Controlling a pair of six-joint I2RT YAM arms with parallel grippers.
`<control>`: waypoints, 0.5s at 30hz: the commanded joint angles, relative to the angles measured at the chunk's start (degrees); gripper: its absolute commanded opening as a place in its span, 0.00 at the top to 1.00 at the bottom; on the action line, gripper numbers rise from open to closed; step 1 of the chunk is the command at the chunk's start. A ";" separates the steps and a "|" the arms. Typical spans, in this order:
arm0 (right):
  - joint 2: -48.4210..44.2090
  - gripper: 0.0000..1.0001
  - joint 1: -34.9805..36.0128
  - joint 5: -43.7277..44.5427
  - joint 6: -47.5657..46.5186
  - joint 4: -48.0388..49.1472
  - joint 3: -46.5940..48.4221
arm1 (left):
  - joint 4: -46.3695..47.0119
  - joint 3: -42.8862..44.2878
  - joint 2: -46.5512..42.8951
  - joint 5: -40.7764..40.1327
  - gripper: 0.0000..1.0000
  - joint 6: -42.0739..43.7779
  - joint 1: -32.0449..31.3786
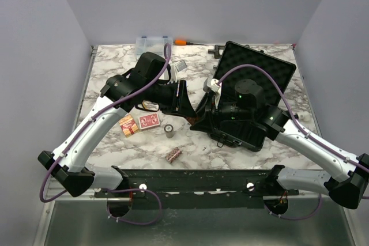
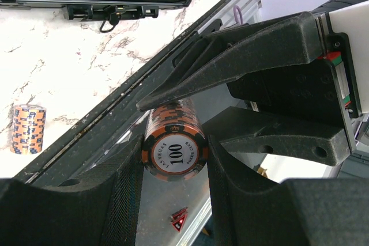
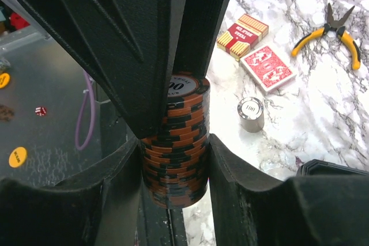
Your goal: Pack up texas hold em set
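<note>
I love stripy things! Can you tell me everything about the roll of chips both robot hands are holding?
The chip roll is a short stack of orange and black striped poker chips, plastic-looking. Its round end face is white and reads Las Vegas 100. It hangs above the table, squeezed by the left gripper and the right gripper together, beside the black case.

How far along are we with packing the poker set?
Done: nothing visibly packed; the right arm hides much of the open case. In hand: one orange chip roll, gripped by left tool and right tool together. Left: boxed deck, red-backed deck, grey roll and brown roll on the table.
</note>
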 commanded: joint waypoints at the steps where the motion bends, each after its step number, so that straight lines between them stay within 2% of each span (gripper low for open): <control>1: 0.48 0.70 0.28 2.27 0.85 0.79 0.19 | 2.07 1.28 -0.45 2.14 1.00 -0.81 -0.10; 5: 0.74 0.87 0.37 2.20 1.62 0.90 0.07 | 2.05 0.61 -0.79 1.01 0.99 -0.99 0.04; 10: 0.81 0.98 0.46 2.18 2.83 1.09 0.05 | 2.19 0.00 -1.38 0.69 0.81 -0.57 0.08; 15: 0.58 0.99 0.72 2.57 4.35 1.23 0.20 | 3.47 -0.78 -3.32 -1.84 0.46 -0.38 0.43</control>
